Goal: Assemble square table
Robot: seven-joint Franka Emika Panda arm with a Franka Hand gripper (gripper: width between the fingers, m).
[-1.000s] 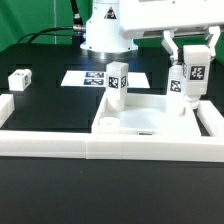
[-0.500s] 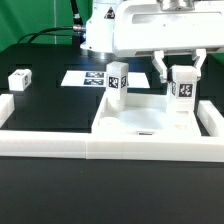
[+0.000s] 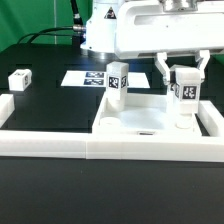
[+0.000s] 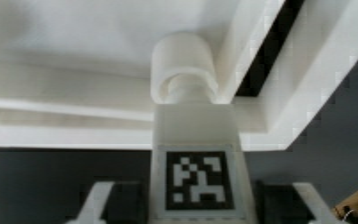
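The gripper [image 3: 182, 76] is clenched on a white leg [image 3: 184, 96], one finger [image 3: 161, 68] on each side of its upper part, the jaws only as wide as the leg itself. In the exterior view the leg hangs upright at the three-o'clock edge of the white slab [image 3: 140, 122], with its tag facing the camera. The wrist view shows the leg [image 4: 197, 120] with its rounded lower end over a corner of the slab [image 4: 69, 75]; whether it touches there I cannot tell.

A second leg [image 3: 118, 82] stands upright at the slab's eleven-o'clock corner. A third leg [image 3: 18, 80] lies well apart at nine o'clock on the black table [image 3: 50, 108]. The marker board [image 3: 82, 77] lies flat towards eleven o'clock behind the slab. A white border bar [image 3: 50, 143] runs along six o'clock. The robot base [image 3: 100, 35] stands at twelve o'clock against a green backdrop.
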